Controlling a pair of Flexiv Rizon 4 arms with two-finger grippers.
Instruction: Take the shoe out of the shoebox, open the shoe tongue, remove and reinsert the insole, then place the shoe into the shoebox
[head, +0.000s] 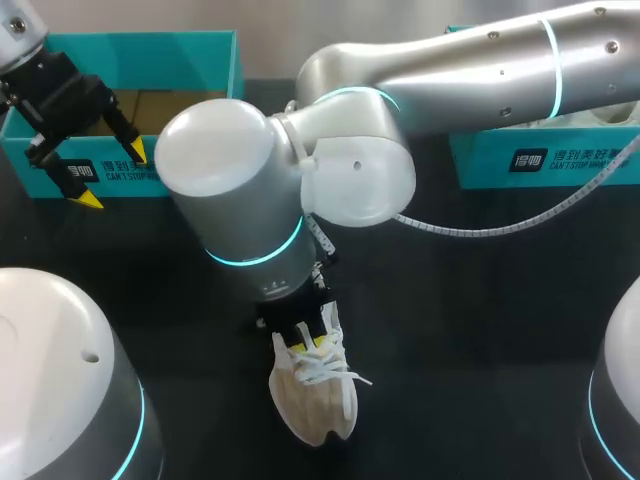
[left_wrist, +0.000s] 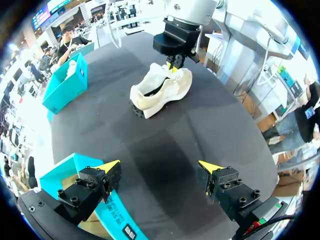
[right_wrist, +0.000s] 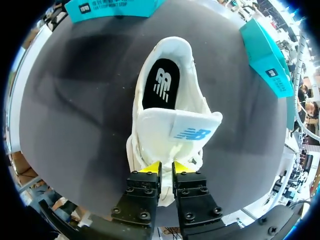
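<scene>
Lower middle of the head view: white sneaker (head: 315, 400), long axis straight ahead of the right gripper (head: 318, 343), which looks clenched on its tongue (right_wrist: 175, 131); left gripper (head: 112, 174) released, farther off.

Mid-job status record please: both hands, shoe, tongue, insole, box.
left hand: open, holding nothing, over the box edge
right hand: shut on the shoe, at the laces just below the tongue
shoe: out of the box, upright on the table
tongue: raised, shoe opening exposed
insole: black, lying inside the shoe
box: open, far left of the table, no shoe in it
</scene>
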